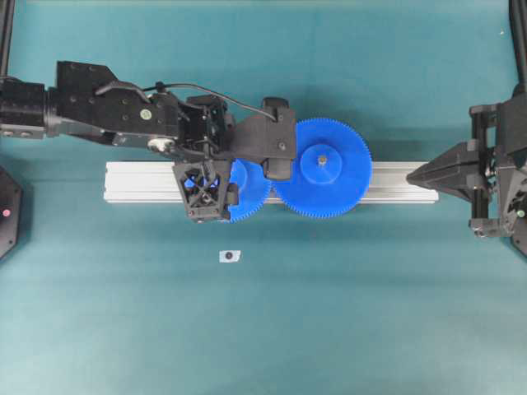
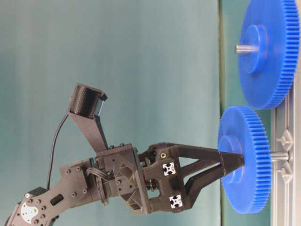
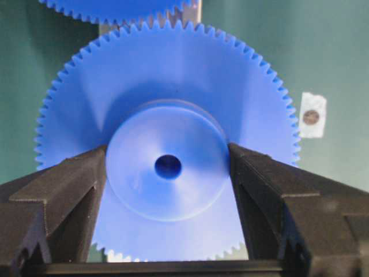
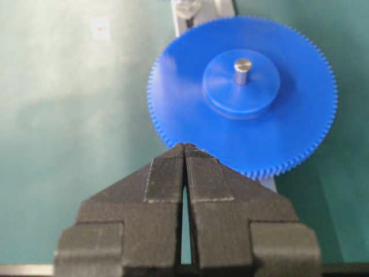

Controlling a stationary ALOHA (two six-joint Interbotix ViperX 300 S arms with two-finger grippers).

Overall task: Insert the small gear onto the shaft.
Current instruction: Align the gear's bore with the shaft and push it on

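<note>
The small gear (image 1: 254, 194) is blue with fine teeth. My left gripper (image 1: 210, 191) is shut on its raised hub, one finger (image 3: 81, 179) on each side. In the left wrist view the small gear (image 3: 173, 75) faces me and its centre hole looks dark. In the table-level view the left gripper (image 2: 233, 167) holds the small gear (image 2: 247, 190) tilted and clear of the rail. The short silvery shaft (image 2: 278, 155) shows between the gear's back and the rail. My right gripper (image 1: 413, 173) is shut and empty at the rail's right end, also in its wrist view (image 4: 185, 147).
The larger blue gear (image 1: 321, 169) with a grey pin (image 4: 242, 68) sits on the ribbed aluminium rail (image 1: 395, 183), its teeth touching the small gear's. A small white tag with a dark dot (image 1: 230, 256) lies on the teal table in front of the rail.
</note>
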